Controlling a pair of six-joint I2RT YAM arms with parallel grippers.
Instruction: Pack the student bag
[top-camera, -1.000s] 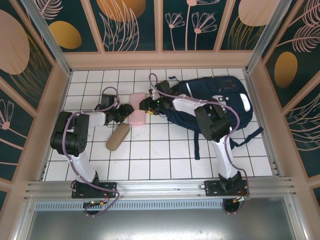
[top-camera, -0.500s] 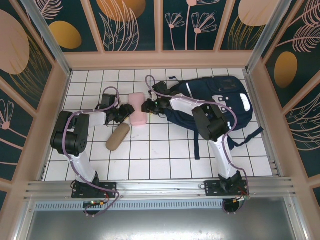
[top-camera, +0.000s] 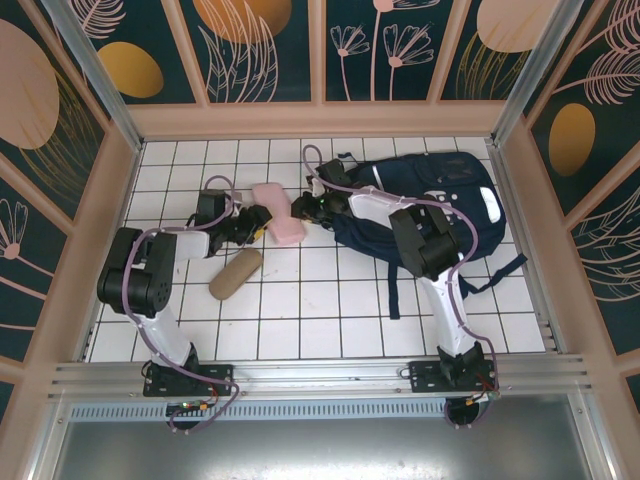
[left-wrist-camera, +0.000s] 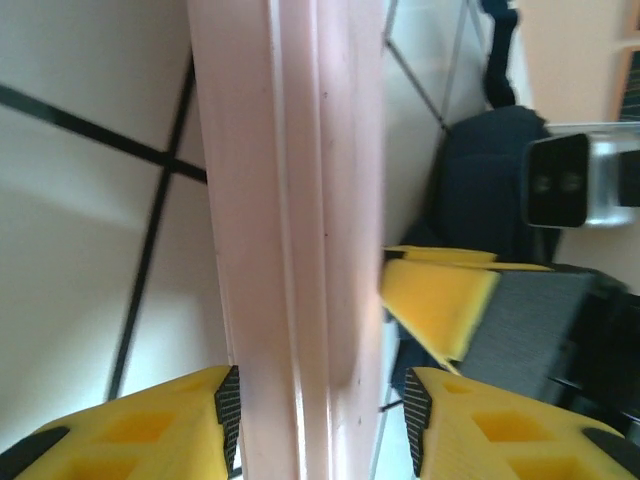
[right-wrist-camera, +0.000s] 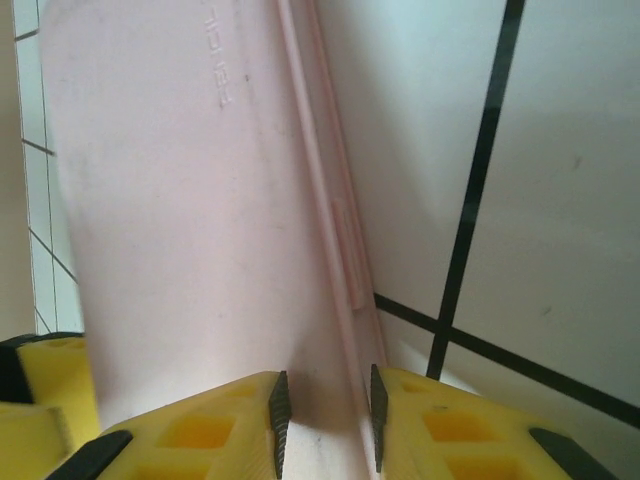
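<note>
Top external view: raised walls fence the white-tiled desk (top-camera: 330, 310) on three sides, and the near half is mostly bare tiles. The student bag (top-camera: 440, 200) lies at the far right, close to the right wall, with straps trailing nearward. A tan pouch (top-camera: 236, 273) lies left of centre. The right arm crosses the bag's left end and hides it. The left tool (top-camera: 252, 222) and right tool (top-camera: 303, 207) are at opposite sides of a pink case (top-camera: 278, 212). The left's pads bracket its body, and the right's, nearly together, pinch its thin rim. Whether the case clears the desk is unclear.
</note>
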